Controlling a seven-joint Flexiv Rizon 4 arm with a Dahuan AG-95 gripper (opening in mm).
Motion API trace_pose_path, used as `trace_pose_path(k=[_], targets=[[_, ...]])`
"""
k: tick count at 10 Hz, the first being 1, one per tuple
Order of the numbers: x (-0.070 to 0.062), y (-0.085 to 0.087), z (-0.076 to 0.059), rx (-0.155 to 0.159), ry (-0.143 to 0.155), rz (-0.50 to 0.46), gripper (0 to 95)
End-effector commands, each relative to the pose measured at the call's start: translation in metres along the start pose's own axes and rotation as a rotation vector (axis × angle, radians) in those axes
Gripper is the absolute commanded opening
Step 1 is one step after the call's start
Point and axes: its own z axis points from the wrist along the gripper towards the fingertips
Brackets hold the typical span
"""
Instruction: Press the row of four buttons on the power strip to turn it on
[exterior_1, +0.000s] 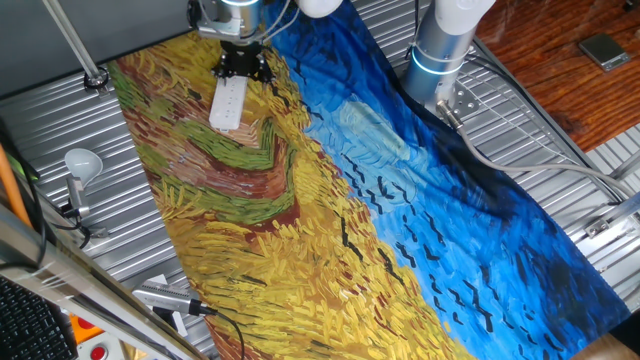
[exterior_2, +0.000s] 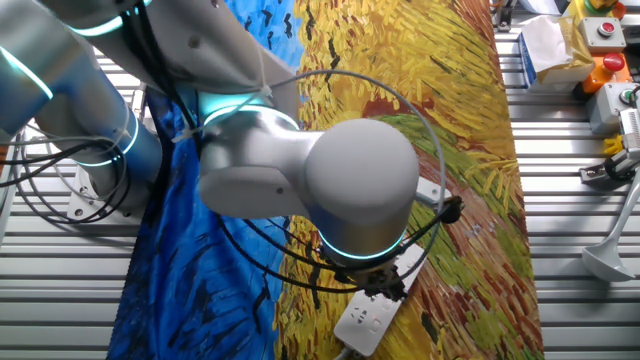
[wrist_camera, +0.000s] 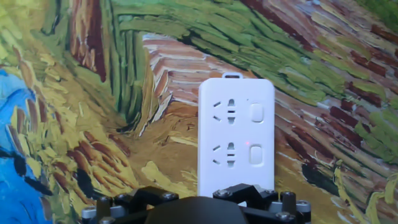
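Black gripper (wrist_camera: 199, 208) housing fills the hand view's bottom; finger state unreadable. Power strip (wrist_camera: 236, 140) lies near the painted cloth's (exterior_1: 300, 230) far edge, directly below. Pressing hasn't started; next comes lowering onto a button (wrist_camera: 255, 154).

No readable text, brand or nos. anywhere for you. The power strip (wrist_camera: 236, 140) face shows only socket slots, two plain buttons (wrist_camera: 255, 154) and a tiny red dot, no lettering. Items at table edges too small/blurred to read.
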Motion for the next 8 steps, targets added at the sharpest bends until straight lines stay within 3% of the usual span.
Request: trace_pose_path(k=[1, 2, 4, 8], targets=[[-0.026, -0.006, -0.001, -0.017, -0.007, 0.012, 95.0], [-0.043, -0.010, -0.001, -0.019, -0.002, 0.018, 95.0], [-0.062, -0.017, -0.003, -0.022, 0.007, 0.029, 95.0], [-0.076, -0.020, -0.004, -0.028, 0.022, 0.046, 95.0]])
